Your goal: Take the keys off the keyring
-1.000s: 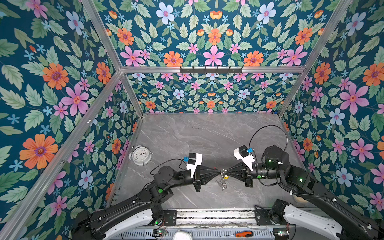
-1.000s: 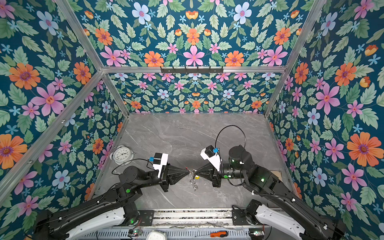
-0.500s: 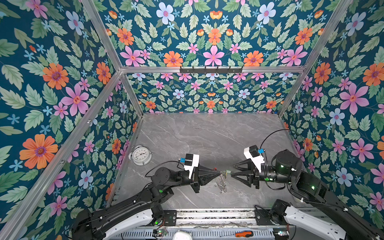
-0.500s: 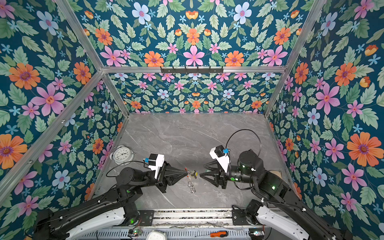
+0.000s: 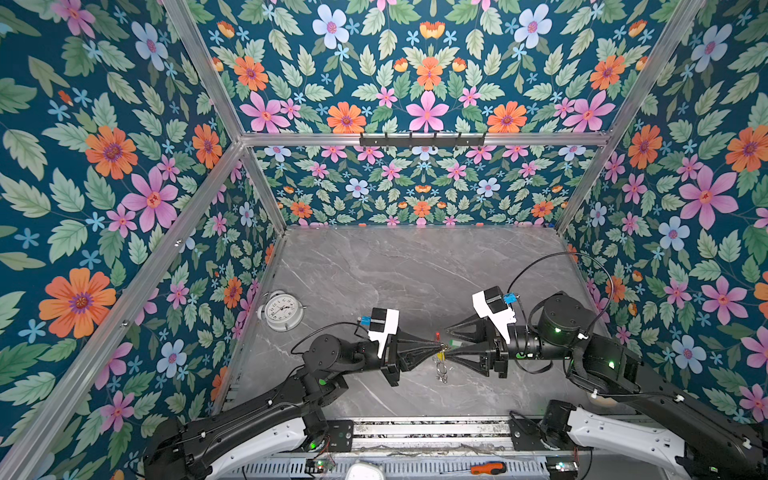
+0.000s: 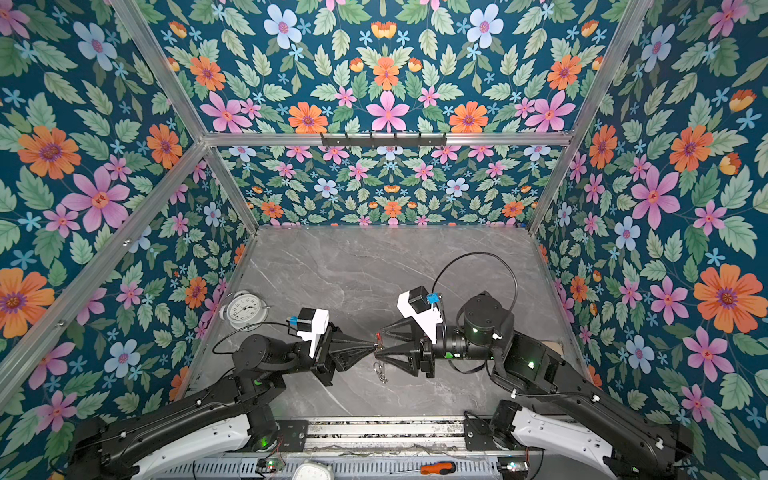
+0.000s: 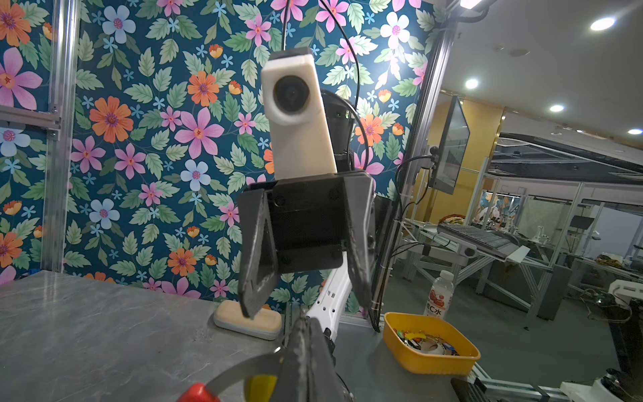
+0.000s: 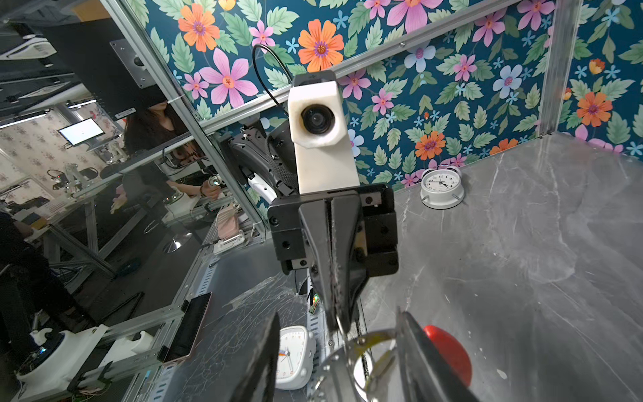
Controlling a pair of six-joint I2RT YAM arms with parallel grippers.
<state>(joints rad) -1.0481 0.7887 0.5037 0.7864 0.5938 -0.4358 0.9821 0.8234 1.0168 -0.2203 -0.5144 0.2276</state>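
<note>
The left gripper [image 5: 435,348] is pinched shut on the keyring [image 7: 243,367], holding it above the table [image 5: 395,270]. The yellow key [image 7: 260,388] hangs beside its tip. Facing it, the right gripper [image 5: 448,344] stands half open astride the ring, gripping nothing. A green speck between its jaws is probably the green key [image 5: 456,343]. If it closes off target, it could catch the loop or the dangling split rings [image 5: 441,371]. Pulling then might twist the ring out of that thin pinch.
</note>
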